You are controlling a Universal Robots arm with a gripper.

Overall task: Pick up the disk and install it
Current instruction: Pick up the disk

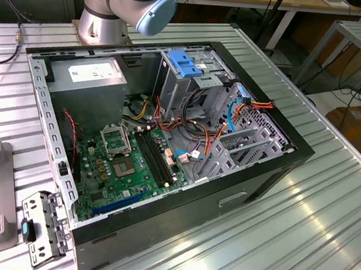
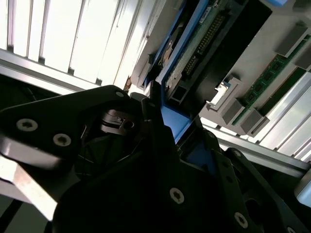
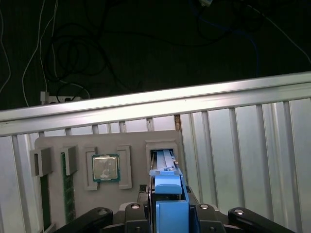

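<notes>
Two steps make up this job, and only the first looks begun. In the first wrist view the disk [image 3: 168, 191] stands on edge in a slot of the grey tray [image 3: 126, 145], beside a processor [image 3: 105, 168] and a memory stick [image 3: 68, 189], on the ribbed tabletop [image 3: 243, 145]. The gripper [image 3: 170, 216] is over it, jaws clamped on its blue carrier, as far as I can judge. The disk's far end seems to sit within the slot, so the lift looks barely started. In the exterior view the computer case [image 1: 274, 173] lies open, its drive cage [image 1: 172, 91] under the blue latch [image 1: 186, 64]. Fitting the disk there is not yet done.
</notes>
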